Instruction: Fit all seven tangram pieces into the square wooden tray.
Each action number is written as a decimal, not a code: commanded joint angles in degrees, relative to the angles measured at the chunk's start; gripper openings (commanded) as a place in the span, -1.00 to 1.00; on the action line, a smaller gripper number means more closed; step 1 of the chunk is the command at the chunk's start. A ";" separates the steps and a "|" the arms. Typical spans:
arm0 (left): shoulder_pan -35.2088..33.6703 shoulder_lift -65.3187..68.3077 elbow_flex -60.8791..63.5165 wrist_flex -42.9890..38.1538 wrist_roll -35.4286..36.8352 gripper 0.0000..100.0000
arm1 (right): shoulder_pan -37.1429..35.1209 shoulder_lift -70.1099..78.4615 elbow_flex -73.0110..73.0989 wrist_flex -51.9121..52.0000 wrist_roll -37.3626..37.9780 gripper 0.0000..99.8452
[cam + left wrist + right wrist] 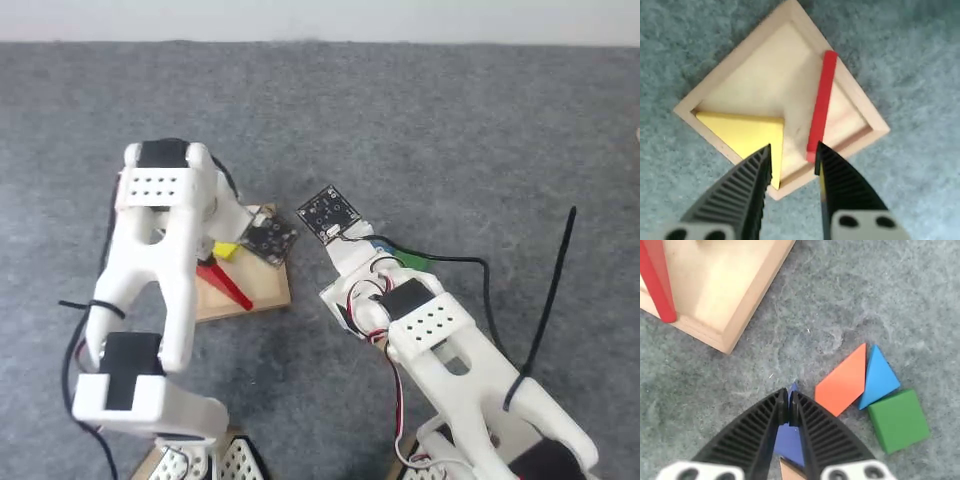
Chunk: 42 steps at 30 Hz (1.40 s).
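The square wooden tray (735, 65) lies under my left gripper (792, 156), which hangs part open above its far left part. A yellow triangle (747, 132) lies flat along one side of the tray. A red piece (822, 100) stands on its thin edge, slanting across the tray floor and over the rim. My right gripper (789, 399) is shut above a dark blue piece (790, 440), which lies flat on the carpet beside the tray (745, 310). An orange parallelogram (842, 382), a light blue triangle (881, 374) and a green square (899, 420) lie together on the carpet.
Grey carpet (450, 130) covers the table on all sides. In the high view the tray (262, 290) sits between the two arms, with the green square (412, 262) close to the right arm. A tan shape (790, 471) shows beside the blue piece.
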<state>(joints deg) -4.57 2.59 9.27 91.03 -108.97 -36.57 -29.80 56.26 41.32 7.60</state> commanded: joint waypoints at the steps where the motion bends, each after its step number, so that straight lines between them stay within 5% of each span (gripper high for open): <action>1: 0.97 0.35 1.71 -5.10 6.33 -0.73 | 0.66 0.04 -3.60 0.40 0.62 -0.99; 8: 0.53 -5.80 -10.07 -9.67 21.19 -0.79 | 0.75 0.13 -3.60 0.40 0.62 -0.99; 14: -0.26 -17.67 -19.47 -4.40 41.85 -0.92 | 0.66 0.13 -3.52 0.40 0.62 -0.99; 19: -11.87 -22.07 -13.23 3.25 63.74 -0.98 | 0.66 0.22 -3.43 0.04 0.62 -0.99; 23: -23.12 -22.07 3.56 2.81 55.38 -0.98 | 0.48 0.22 -3.43 -0.04 0.44 -0.99; 28: -29.71 -29.27 19.65 -5.10 55.47 -0.98 | 0.66 0.04 -3.43 -0.13 0.18 -0.99; 35: -31.38 -44.92 31.96 -9.14 67.16 -0.98 | 5.14 -1.54 -4.66 0.22 -0.88 -0.99; 42: -25.76 -46.86 40.13 -13.80 80.35 -0.97 | 14.20 -10.33 -4.75 0.40 -13.10 -0.99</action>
<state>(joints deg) -33.85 -43.30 48.57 79.16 -33.63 -24.53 -35.87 53.80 41.32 -1.45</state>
